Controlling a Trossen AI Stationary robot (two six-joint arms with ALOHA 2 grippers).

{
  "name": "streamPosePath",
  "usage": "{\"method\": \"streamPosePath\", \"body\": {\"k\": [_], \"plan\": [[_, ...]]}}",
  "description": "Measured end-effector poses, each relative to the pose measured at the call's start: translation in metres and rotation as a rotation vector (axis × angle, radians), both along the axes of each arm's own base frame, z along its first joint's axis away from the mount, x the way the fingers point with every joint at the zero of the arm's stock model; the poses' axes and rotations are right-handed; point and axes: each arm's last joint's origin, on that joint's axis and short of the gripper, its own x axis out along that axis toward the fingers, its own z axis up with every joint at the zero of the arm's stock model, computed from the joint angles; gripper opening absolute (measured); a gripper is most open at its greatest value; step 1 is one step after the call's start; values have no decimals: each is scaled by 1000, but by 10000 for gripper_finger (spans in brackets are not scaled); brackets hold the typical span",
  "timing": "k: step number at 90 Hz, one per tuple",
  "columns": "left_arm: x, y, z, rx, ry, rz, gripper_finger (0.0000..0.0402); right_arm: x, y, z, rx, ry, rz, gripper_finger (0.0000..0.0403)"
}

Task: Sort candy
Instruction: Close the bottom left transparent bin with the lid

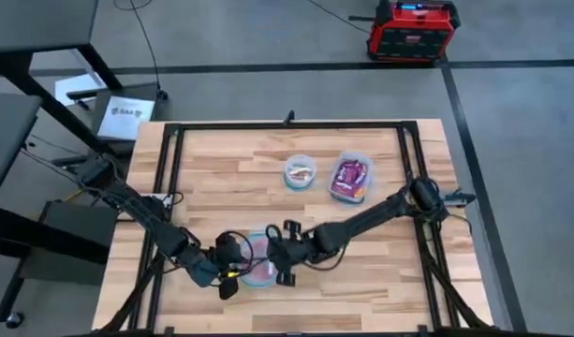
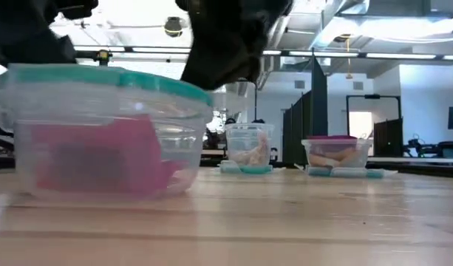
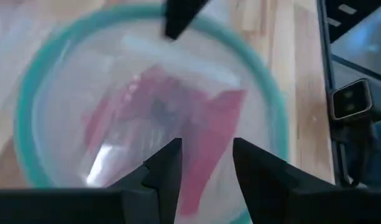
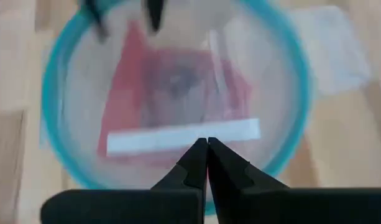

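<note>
Teal-rimmed, the near round container [image 1: 259, 259] holds red candy [image 4: 178, 93]; no writing is legible. The left gripper [image 3: 206, 165] hovers spread over it, the right gripper [image 4: 207, 163] pressed together (holding nothing). Farther off, a small round tub [image 1: 301, 172] and rectangular tub [image 1: 350, 178] hold more sweets.

A light wooden table [image 1: 221, 159] carries three clear containers. A round teal-rimmed tub [image 1: 259, 259] sits near its front edge, while a smaller round tub [image 1: 301, 172] and a rectangular tub [image 1: 350, 177] stand side by side farther back.
</note>
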Motion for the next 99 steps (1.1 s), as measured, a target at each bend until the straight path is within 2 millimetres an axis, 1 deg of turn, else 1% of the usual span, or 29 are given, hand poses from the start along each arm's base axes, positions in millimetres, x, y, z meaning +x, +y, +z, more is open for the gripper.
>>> {"method": "streamPosePath", "body": {"k": [8,14,21,26,33,46,51,60,70,82,89,94,99], "plan": [[-3,4,21,89,26,-25,130,-4,11,13,65,-53,6,0],[-8,12,27,206,97,-12,130,-7,24,15,103,-73,10,0],[-13,25,22,312,194,15,130,-5,35,3,131,-70,10,0],[-13,32,16,334,227,38,130,-3,39,-7,142,-63,1,0],[-13,37,5,311,260,43,130,2,37,-19,141,-51,-16,0],[-12,32,-1,198,225,28,130,0,30,-22,95,5,-15,0],[-12,27,0,153,201,30,130,-2,27,-22,66,36,-2,0],[-14,18,2,69,169,19,130,-5,16,-19,17,90,23,0],[-15,8,5,-3,122,6,130,-3,2,-15,-23,100,35,0],[-16,0,10,-39,71,-32,130,0,-13,-9,-29,92,16,0],[-16,-1,18,-13,70,-50,130,2,-14,0,-17,31,11,0],[-17,0,28,14,69,-67,130,5,-10,9,-12,-46,20,0],[-19,2,39,70,82,-87,130,9,-3,20,5,-162,15,0]]}}
